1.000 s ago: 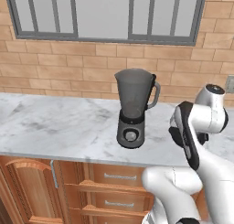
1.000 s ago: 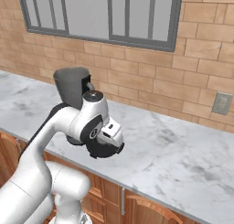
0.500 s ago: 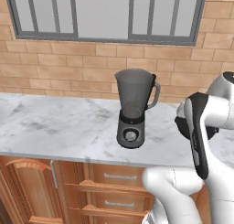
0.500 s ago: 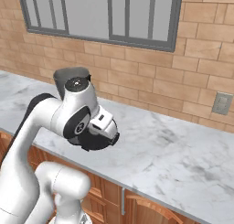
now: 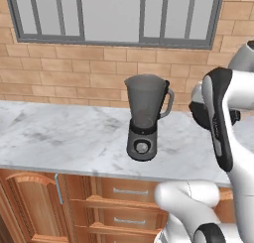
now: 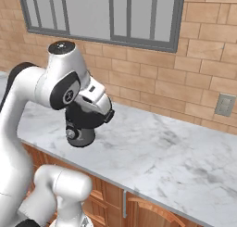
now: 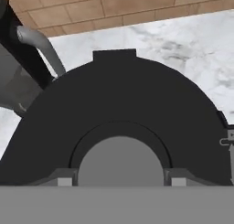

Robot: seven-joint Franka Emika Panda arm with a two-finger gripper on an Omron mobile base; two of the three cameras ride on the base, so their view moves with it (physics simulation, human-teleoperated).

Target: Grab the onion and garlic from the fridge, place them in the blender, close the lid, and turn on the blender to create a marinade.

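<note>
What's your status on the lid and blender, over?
Jaws shut on grey knob of flat round black lid. Translucent smoky-grey blender jar uncovered, lid held off to its side. Path between looks clear.

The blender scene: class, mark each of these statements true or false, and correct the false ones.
1. The blender stands on the marble counter. True.
2. The lid sits on the jar. False: the jar's mouth is open; the end effector holds the lid by its knob, beside the jar.
3. A window is set in the brick wall behind the blender. True.
4. The blender lies on its side. False: it stands upright.
</note>
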